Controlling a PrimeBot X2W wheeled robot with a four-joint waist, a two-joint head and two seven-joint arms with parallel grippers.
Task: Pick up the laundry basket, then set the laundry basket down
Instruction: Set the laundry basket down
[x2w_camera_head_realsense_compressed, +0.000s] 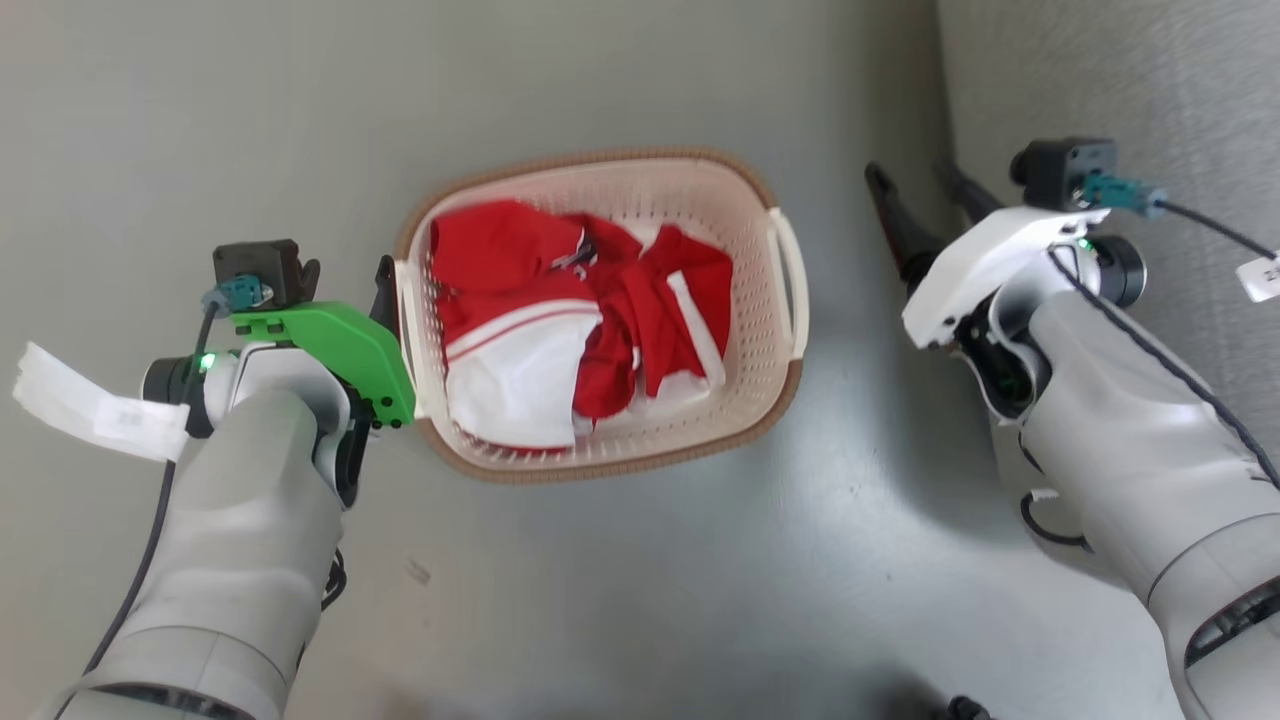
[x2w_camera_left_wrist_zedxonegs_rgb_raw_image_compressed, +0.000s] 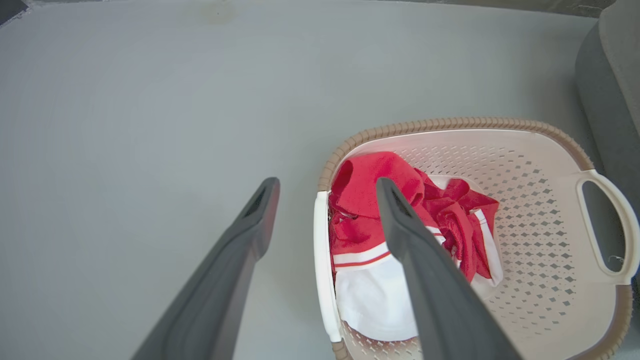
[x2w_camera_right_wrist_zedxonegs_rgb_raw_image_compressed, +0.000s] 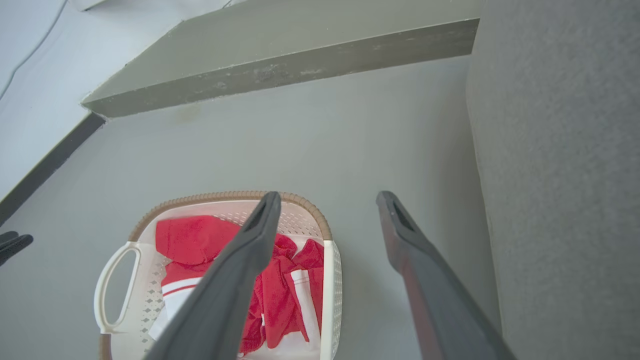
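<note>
The laundry basket (x2w_camera_head_realsense_compressed: 600, 160), cream perforated plastic with a brown woven-look rim, stands on the grey floor and holds red and white clothes (x2w_camera_head_realsense_compressed: 560, 320). My left gripper (x2w_camera_head_realsense_compressed: 385, 290) is near the basket's left handle (x2w_camera_left_wrist_zedxonegs_rgb_raw_image_compressed: 322, 265). In the left wrist view this gripper (x2w_camera_left_wrist_zedxonegs_rgb_raw_image_compressed: 327, 185) is open: one finger lies over the clothes, the other outside the rim, with the handle between them. My right gripper (x2w_camera_head_realsense_compressed: 925, 210) is open and stands apart from the right handle (x2w_camera_head_realsense_compressed: 790, 280), over bare floor. In the right wrist view (x2w_camera_right_wrist_zedxonegs_rgb_raw_image_compressed: 328, 197) that handle (x2w_camera_right_wrist_zedxonegs_rgb_raw_image_compressed: 330, 300) lies between its fingers.
A grey upholstered piece of furniture (x2w_camera_head_realsense_compressed: 1150, 80) rises close behind my right arm (x2w_camera_right_wrist_zedxonegs_rgb_raw_image_compressed: 560, 175). A low grey ledge (x2w_camera_right_wrist_zedxonegs_rgb_raw_image_compressed: 280, 65) runs across the floor beyond the basket. Bare floor surrounds the basket on its other sides.
</note>
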